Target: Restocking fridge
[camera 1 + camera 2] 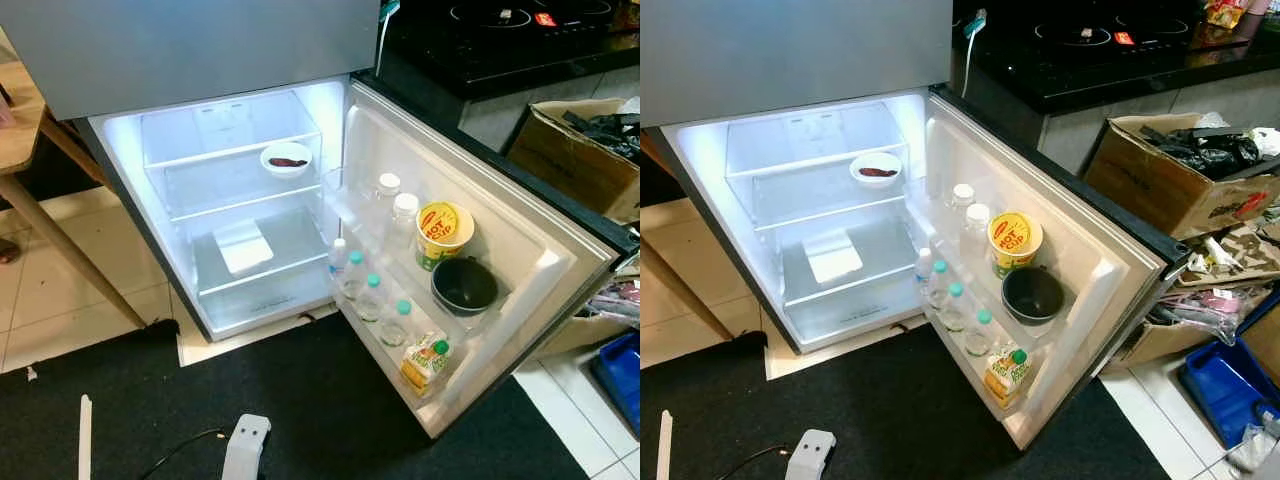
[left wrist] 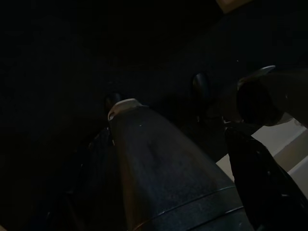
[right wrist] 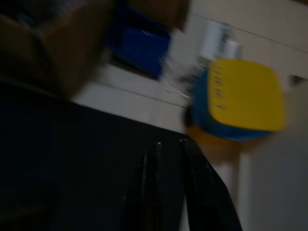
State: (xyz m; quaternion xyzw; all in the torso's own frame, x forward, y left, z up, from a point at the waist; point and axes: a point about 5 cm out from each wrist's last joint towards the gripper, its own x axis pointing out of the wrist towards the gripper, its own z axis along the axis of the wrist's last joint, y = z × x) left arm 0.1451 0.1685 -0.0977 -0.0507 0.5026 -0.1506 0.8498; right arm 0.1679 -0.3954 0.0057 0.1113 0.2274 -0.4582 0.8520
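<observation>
1. Glossy white plastic lines the open fridge compartment (image 1: 240, 230) in the upper left of the head views, lit from inside, with two clear glass shelves.
2. On the upper shelf sits one round white bowl (image 1: 286, 158) holding something dark red; on the lower shelf lies one flat white rectangular tray (image 1: 244, 246).
3. Swung out toward the lower right, the white fridge door (image 1: 520, 250) runs its long axis from the compartment to the lower right of the frame.
4. Its upper rack holds two upright white-capped clear jars (image 1: 396, 207), one yellow cup-noodle tub (image 1: 444, 232) and one black round bowl (image 1: 464, 287).
5. Its lower rack holds four upright clear bottles (image 1: 372, 297), three with green caps, and one yellow juice carton (image 1: 425, 362).
6. A black mat (image 1: 330, 420) lies across the bottom.
7. Left gripper (image 2: 211, 159): dark view, fingers cannot be told.
8. Right gripper (image 3: 166, 192): black fingers close together, blurred, over mat and tile near a yellow-and-blue object (image 3: 238, 98).
</observation>
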